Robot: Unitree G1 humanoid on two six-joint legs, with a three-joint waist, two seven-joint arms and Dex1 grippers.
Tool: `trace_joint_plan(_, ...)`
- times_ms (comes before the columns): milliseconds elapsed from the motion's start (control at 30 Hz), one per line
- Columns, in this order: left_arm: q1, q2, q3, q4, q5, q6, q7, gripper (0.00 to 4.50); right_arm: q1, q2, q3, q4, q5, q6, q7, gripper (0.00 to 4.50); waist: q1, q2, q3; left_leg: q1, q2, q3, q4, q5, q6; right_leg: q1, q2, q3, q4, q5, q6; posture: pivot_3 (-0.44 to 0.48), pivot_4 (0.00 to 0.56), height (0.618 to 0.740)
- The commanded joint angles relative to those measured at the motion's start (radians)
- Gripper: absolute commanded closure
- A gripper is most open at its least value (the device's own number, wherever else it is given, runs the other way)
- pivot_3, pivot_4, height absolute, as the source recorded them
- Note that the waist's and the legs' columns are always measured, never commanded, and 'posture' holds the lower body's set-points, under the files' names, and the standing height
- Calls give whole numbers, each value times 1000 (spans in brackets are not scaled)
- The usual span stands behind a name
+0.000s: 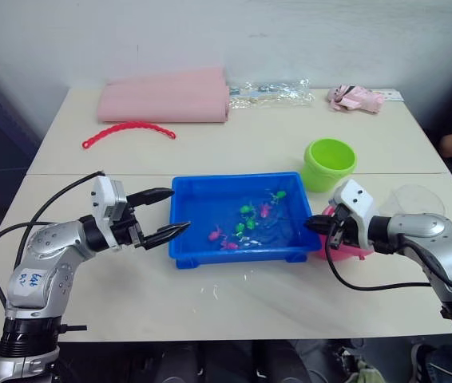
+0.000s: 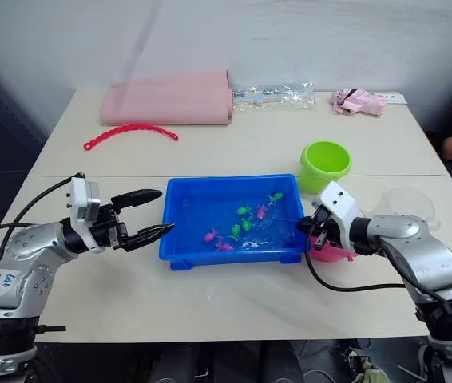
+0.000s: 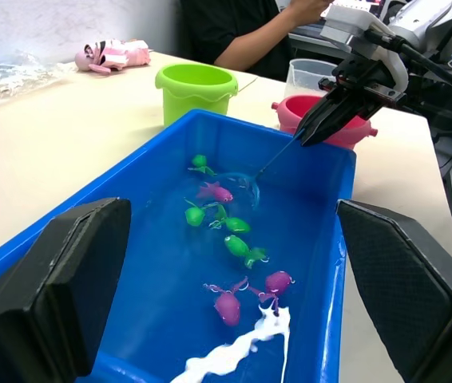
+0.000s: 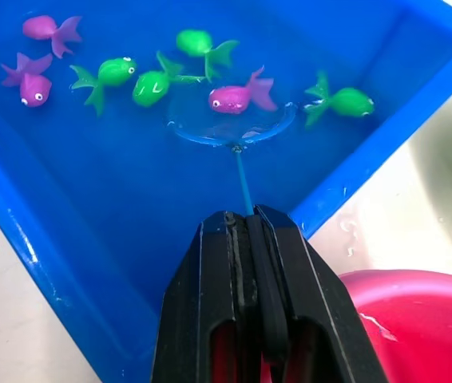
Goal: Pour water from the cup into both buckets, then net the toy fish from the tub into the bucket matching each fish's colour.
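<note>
Just ahead of right hand (image 4: 246, 227), net (image 4: 230, 128) under pink fish (image 4: 232, 98)

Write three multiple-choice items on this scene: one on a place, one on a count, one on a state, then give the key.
1. Where is the pink bucket?
A. beside the tub, under the right arm
B. inside the tub
C. by the pink cloth

2. How many toy fish lie in the tub?
A. three
B. seven
C. twelve

3. How is the left end effector?
A. shut on the net
B. shut on the cup
C. open, holding nothing

Key: 1 A, it stands against the tub's end below the right end effector. 2 B, four green and three pink show. 3 C, its fingers are spread; the right one holds the net.
</note>
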Motion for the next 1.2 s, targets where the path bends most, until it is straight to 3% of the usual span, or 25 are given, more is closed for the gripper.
trace_joint_plan(33, -10, 4, 5, 2, -9, -19, -9, 46, 21, -1, -22, -22, -7, -21, 15, 4500, 0, 0, 0, 0, 0, 0, 0, 0, 0, 0, 0, 0, 0, 0, 0, 0, 150, 740)
trace_joint_plan(433, -21, 3, -3, 14, -6, -28, -15, 46, 119, 10, -82, -30, -20, -112, 12, 4500, 1, 0, 0, 0, 0, 0, 0, 0, 0, 0, 0, 0, 0, 0, 0, 0, 150, 740)
trace_joint_plan(900, -62, 11, -12, 50, -1, -32, -39, 46, 95, 126, -78, 70, -89, -284, -46, 4500, 0, 0, 0, 1, 0, 0, 1, 0, 0, 0, 0, 1, 3, 0, 0, 0, 150, 740)
trace_joint_plan(1200, -55, 24, -1, 46, -10, -27, -52, 46, 185, 132, -170, -14, -13, -314, -19, 4500, 3, 0, 0, 1, 0, 1, 0, 0, 0, -1, 0, 1, 4, 0, 0, 0, 150, 740)
